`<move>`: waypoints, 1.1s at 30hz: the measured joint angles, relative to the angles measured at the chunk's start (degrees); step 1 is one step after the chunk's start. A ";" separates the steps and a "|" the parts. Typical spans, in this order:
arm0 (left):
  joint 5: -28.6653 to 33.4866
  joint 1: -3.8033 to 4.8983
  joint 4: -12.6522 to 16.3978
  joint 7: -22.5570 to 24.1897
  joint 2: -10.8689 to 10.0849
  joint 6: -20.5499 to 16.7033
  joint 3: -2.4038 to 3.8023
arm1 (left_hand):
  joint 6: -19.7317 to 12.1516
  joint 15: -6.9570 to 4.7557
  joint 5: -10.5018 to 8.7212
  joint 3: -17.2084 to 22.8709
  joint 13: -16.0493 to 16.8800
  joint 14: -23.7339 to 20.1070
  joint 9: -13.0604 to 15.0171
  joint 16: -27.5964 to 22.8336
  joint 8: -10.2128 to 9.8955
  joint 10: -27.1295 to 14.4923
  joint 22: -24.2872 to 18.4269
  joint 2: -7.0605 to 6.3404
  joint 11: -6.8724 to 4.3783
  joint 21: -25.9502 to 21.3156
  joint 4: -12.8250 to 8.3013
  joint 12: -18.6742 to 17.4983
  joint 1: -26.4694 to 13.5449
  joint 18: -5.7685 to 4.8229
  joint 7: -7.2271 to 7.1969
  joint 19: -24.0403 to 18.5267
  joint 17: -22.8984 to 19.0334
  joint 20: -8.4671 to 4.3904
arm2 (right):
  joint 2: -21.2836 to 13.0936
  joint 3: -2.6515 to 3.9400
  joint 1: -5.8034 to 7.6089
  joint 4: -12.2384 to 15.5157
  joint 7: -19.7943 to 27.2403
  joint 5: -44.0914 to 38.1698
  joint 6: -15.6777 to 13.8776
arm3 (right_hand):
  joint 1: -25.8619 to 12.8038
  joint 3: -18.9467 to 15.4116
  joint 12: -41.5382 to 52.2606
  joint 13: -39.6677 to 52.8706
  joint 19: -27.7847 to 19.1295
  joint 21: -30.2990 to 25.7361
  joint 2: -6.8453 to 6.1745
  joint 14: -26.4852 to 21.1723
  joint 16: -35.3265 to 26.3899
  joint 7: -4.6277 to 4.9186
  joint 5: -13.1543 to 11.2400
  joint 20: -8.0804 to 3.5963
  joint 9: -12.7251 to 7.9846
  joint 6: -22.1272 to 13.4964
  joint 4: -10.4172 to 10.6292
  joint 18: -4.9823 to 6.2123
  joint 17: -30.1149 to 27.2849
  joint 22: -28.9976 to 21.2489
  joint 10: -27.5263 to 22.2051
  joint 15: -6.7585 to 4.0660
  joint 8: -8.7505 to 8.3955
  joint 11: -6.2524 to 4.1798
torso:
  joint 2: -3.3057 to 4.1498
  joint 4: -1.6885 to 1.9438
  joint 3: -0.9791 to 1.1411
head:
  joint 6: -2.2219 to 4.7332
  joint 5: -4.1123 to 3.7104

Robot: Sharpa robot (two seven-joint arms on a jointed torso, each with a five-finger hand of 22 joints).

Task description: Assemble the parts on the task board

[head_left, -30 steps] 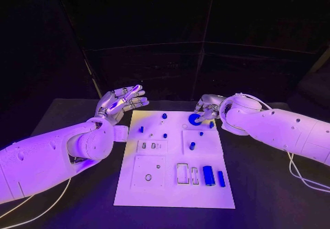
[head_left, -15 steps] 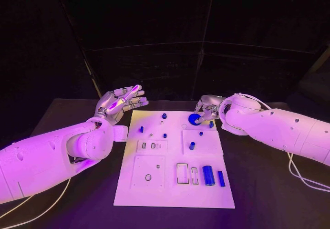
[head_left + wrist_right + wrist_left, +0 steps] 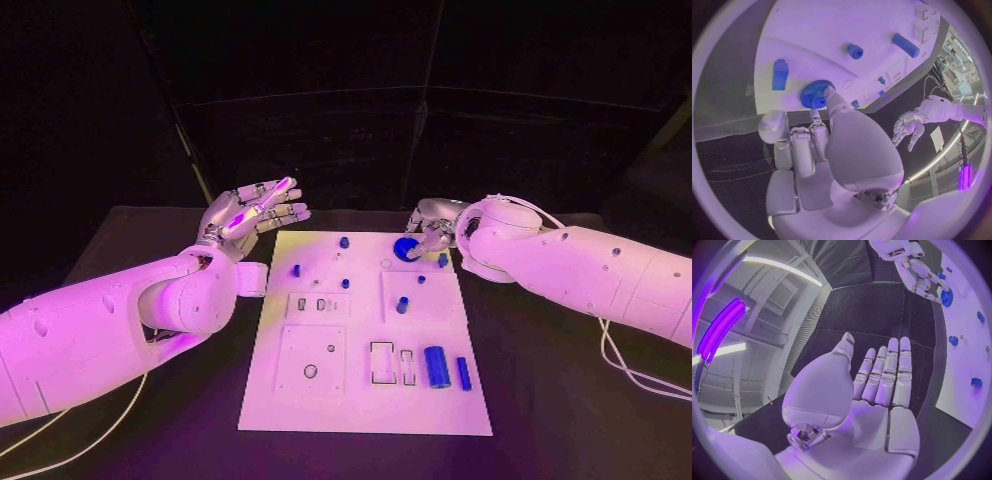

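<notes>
Your right hand is at the far right corner of the task board, with its fingertips closed on a blue gear. In the right wrist view the toothed gear sits between the thumb and a finger, right over the white plate. You cannot tell from these views whether the gear is already seated on the board or held just above it.

Your left hand is raised beside the board's far left corner, flat and empty, fingers straight and side by side, touching nothing.

The grip looks to be on the gear's rim only, by the fingertips. If you press down off-centre, the gear will likely tilt and jam on its seat rather than drop flat. If you let go before it is level, it may roll off toward the dark tabletop.

A small blue block stands just beside the gear, and a short blue peg is near it. Any sideways sweep of your right hand's fingers could knock either of them over.

The blue cylinders at the board's near side are well apart from both hands and look safe for now.
</notes>
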 measured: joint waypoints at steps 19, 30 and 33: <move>0.00 0.00 0.00 -0.03 -0.07 -0.01 0.00 | 0.00 0.00 0.00 0.00 0.00 0.00 0.01 0.00 0.00 0.00 0.01 0.00 0.00 0.00 0.00 0.00 0.00 0.00 0.00 -0.01 0.01 0.00 | 0.04 -0.11 -0.52 1.01 0.12 -2.97 -3.45 | -0.82 6.97 2.50 0.00 0.82 0.76 1.60 0.01 0.23 -0.29 -0.77 -0.82 -0.13 3.77 -2.66 -0.93 -0.01 1.32 1.64 -1.27 0.71 -1.23 | 0.00 0.01 0.02 | -0.14 0.07; 0.00 0.00 0.10 -0.06 -0.33 -0.01 0.00 | 0.00 0.00 0.00 -0.08 0.00 0.00 0.01 0.00 0.00 0.00 -0.05 0.00 0.00 -0.24 -0.41 0.00 0.00 0.00 0.00 0.20 0.01 -0.20 | -1.58 -0.09 -0.53 7.51 -0.22 -4.28 -8.10 | -2.40 7.80 2.71 0.00 1.03 0.99 1.44 0.11 0.23 -0.28 -0.71 -1.02 -0.14 3.77 -2.84 -0.92 -0.01 1.50 1.84 -1.36 0.21 -1.43 | -0.07 0.03 -0.04 | 0.11 0.17; 0.00 0.00 0.15 -0.07 -0.39 -0.01 0.00 | 0.00 0.00 0.00 -0.09 0.00 0.00 0.01 0.00 0.00 0.00 -0.05 0.00 0.00 -0.24 -0.41 0.00 0.00 0.00 0.00 0.20 0.01 -0.20 | -1.36 -0.08 -0.51 9.27 -0.51 -4.64 -8.88 | -2.65 8.35 2.71 0.00 1.02 0.99 1.19 0.11 0.23 -0.28 -0.71 -1.02 -0.14 3.77 -2.92 -0.92 -0.01 1.50 1.84 -1.36 0.19 -1.43 | -0.07 0.05 -0.05 | 0.17 0.19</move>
